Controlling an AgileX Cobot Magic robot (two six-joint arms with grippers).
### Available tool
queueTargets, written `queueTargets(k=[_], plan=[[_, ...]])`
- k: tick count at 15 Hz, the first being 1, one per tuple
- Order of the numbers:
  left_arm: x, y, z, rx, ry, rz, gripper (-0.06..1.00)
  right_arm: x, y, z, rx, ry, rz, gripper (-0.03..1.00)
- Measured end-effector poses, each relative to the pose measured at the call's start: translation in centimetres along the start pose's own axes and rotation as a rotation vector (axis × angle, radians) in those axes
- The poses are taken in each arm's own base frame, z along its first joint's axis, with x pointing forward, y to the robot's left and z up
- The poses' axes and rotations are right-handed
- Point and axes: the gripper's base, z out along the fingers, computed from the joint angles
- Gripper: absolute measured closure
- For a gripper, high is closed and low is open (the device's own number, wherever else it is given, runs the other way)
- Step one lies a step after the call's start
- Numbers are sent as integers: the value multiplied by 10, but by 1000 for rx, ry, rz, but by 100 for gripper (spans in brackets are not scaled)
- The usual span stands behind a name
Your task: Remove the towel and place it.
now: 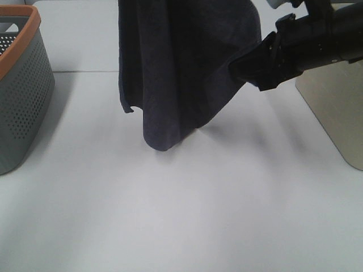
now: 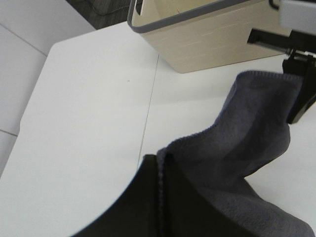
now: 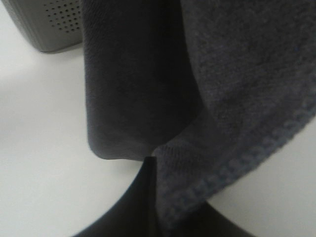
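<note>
The dark charcoal-navy towel (image 1: 176,62) hangs in the air over the middle of the white table (image 1: 181,215). Its lowest corner is at or just above the tabletop. My right gripper (image 1: 235,68) is shut on the towel's right edge; the right wrist view shows the hemmed cloth (image 3: 222,89) pinched in that gripper (image 3: 150,163). My left gripper (image 2: 160,170) is shut on another hemmed edge of the towel (image 2: 247,133). In the exterior view the left gripper is out of view above the top edge. The white tag is not visible.
A grey perforated basket with an orange rim (image 1: 20,85) stands at the left edge; it also shows in the right wrist view (image 3: 49,24). A beige basket (image 1: 334,107) stands at the right, also in the left wrist view (image 2: 212,39).
</note>
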Motion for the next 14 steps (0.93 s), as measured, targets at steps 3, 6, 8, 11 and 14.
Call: queueTargets(k=[3,6,8,11,14], plan=[[10,3,-1,-39,103,-196,94,-14,-4,-26,161,-16,-112,94],[23,9,-3,-143,229,-354,94,-21,-12,-37,282,-6,-210,94],[27,12,-5,-193,266,-429,94,-29,-16,-41,310,-13,-275,94],[38,18,7,-268,294,-542,94,-57,-33,-43,361,-44,-427,94],[52,27,37,-324,277,-526,94,-58,-53,-17,345,5,-510,94]])
